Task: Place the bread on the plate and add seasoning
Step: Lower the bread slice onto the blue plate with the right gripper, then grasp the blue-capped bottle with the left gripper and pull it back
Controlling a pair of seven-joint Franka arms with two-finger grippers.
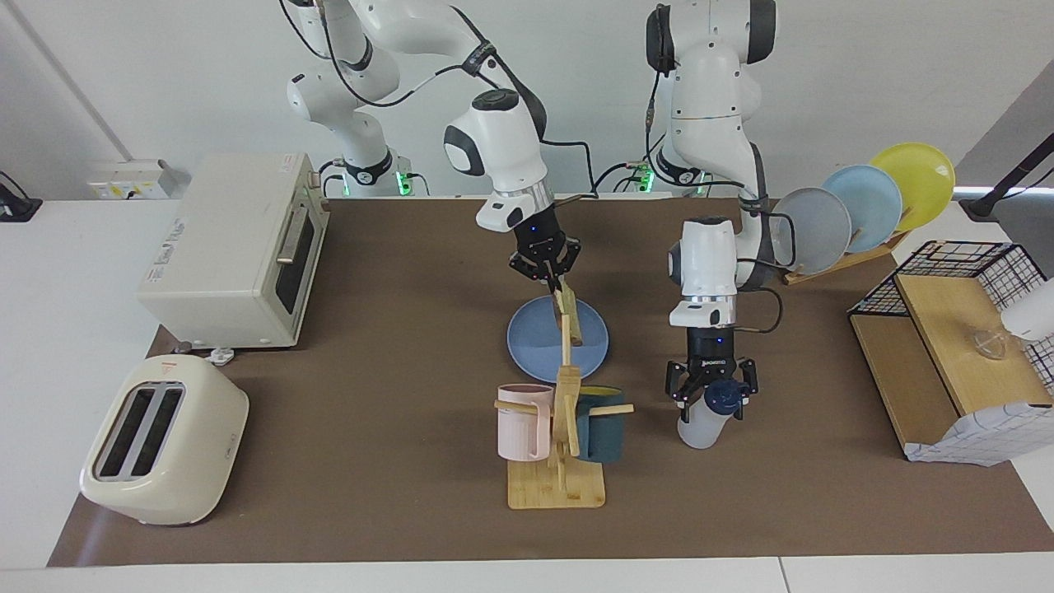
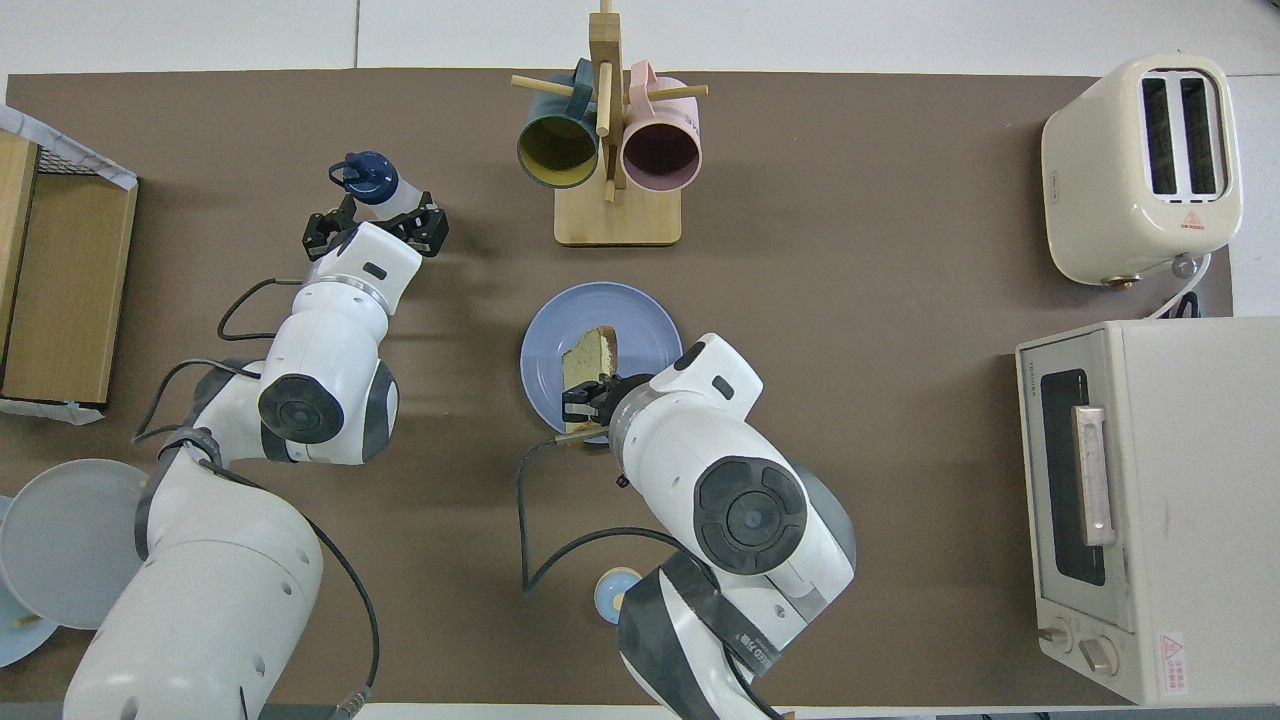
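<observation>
**Bread lowered to the plate while the bottle is reached for**

The worktop (image 1: pixel 395 346) is covered by a matte brown mat, and the largest things on it sit at the right arm's end: a boxy cream oven (image 1: pixel 235 251) with a dark glass door, and farther from the robots a rounded cream toaster (image 1: pixel 165 453) whose two slots are empty, which fits the bread being out already. At the left arm's end stand a wire-and-wood shelf (image 1: pixel 947 346) and a wooden rack (image 1: pixel 856 247) holding three plates upright on edge, kept out of the working area.

Mid-worktop lies the plate (image 2: pixel 640 320), round, flat, smooth medium blue. A wooden mug tree (image 2: pixel 610 215) stands farther from the robots than the plate, with a pink ribbed mug (image 2: pixel 662 150) and a dark teal mug (image 2: pixel 558 150) hung on its pegs.

The right gripper (image 1: pixel 553 278) is over the plate's edge nearer the robots, its jaws closed on one edge of the bread (image 2: pixel 590 360). The slice, squarish with pale porous crumb and a light brown crust, hangs tilted from that edge, its lower end at or just above the plate; I cannot tell if it touches. Holding by the edge probably lets it be laid flat.

The left gripper (image 1: pixel 712 394) is down around the seasoning (image 1: pixel 706 420), a small translucent white bottle with a navy cap, standing toward the left arm's end. The jaws sit either side of its neck; whether they grip I cannot tell.
</observation>
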